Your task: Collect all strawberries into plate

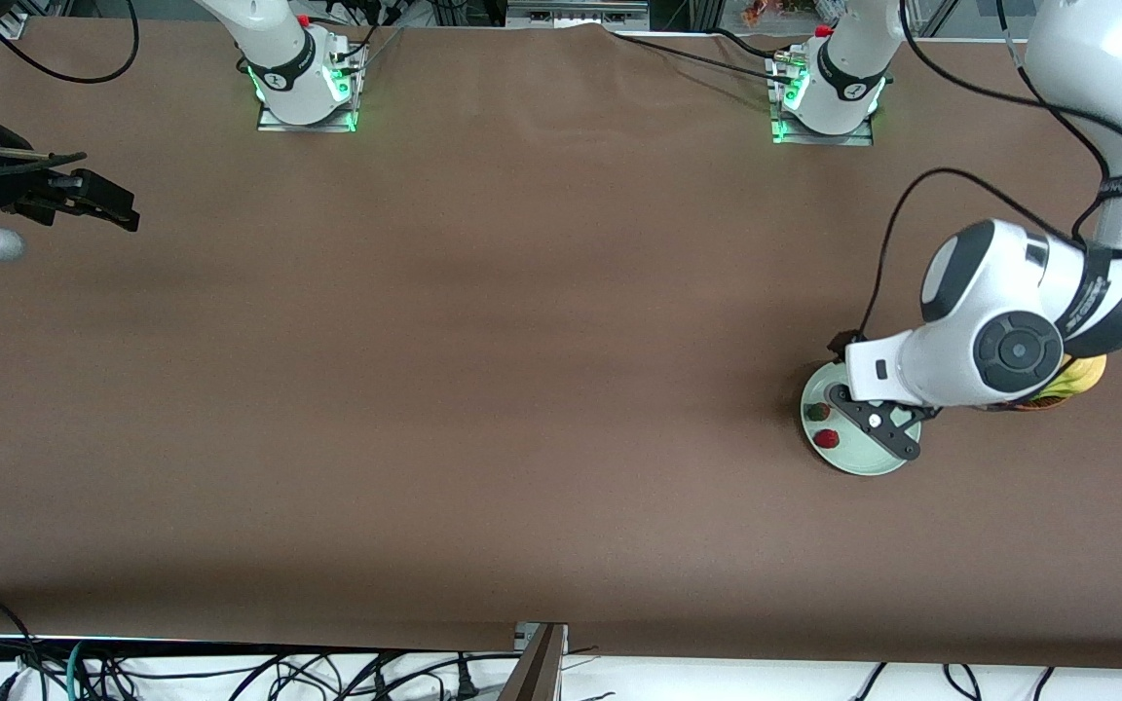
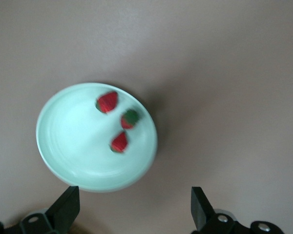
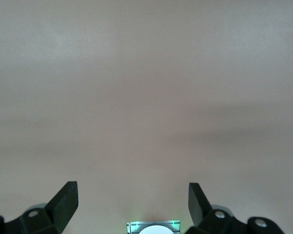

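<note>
The pale mint-green plate (image 1: pixel 868 458) lies near the left arm's end of the table. In the left wrist view the plate (image 2: pixel 71 141) holds three strawberries (image 2: pixel 107 101), (image 2: pixel 130 118), (image 2: pixel 119 142), lying close together. The front view shows two of them (image 1: pixel 819 411), (image 1: pixel 825 438); the third is hidden under the hand. My left gripper (image 1: pixel 873 422) hangs above the plate, open and empty (image 2: pixel 134 207). My right gripper (image 1: pixel 103 206) waits over the right arm's end of the table, open and empty (image 3: pixel 132 202).
A basket with a yellow banana (image 1: pixel 1082 375) stands beside the plate, toward the left arm's end, mostly hidden under the left arm. The right arm's base (image 3: pixel 154 228) shows in the right wrist view. Bare brown tabletop (image 1: pixel 522 341) lies between the arms.
</note>
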{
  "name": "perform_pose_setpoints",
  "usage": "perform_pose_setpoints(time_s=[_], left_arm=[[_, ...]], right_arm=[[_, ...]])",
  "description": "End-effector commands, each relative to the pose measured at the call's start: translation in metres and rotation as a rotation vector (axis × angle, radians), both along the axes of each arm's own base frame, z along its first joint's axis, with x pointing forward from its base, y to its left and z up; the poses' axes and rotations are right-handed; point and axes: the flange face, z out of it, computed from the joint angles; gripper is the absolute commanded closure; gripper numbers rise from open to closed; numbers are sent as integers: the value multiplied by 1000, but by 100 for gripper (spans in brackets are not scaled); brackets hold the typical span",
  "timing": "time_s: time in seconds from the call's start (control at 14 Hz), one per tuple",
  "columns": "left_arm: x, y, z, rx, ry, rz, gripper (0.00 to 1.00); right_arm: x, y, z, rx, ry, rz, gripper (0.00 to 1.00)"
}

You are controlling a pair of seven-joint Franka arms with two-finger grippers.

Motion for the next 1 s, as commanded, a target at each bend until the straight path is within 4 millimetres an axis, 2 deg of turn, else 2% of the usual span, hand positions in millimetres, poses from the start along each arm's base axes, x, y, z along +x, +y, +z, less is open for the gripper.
perform_pose_setpoints(time_s=[0.0,0.21,0.29,0.43,0.57,0.64,0.79,0.93], left_arm=[[-13,-16,70,68,1,167,0],[-17,9,132,97,-3,246,0],[-23,15,164,107,-65,278,0],[-33,26,205,87,-173,356,0],[-53,59,213,12,-194,467,0],[-62,77,210,-6,-213,511,0],[-90,72,196,-9,-271,506,0],[-99,68,193,-8,-281,497,0]], right_arm=[[3,-3,5,-9,-9,7,0],[3,-1,4,-9,-8,10,0],[3,1,5,-8,-9,12,0],[3,5,6,-9,-11,20,0],[3,5,6,-9,-12,21,0],[3,5,6,-9,-11,21,0],[3,5,6,-9,-12,21,0],[3,5,6,-9,-11,21,0]])
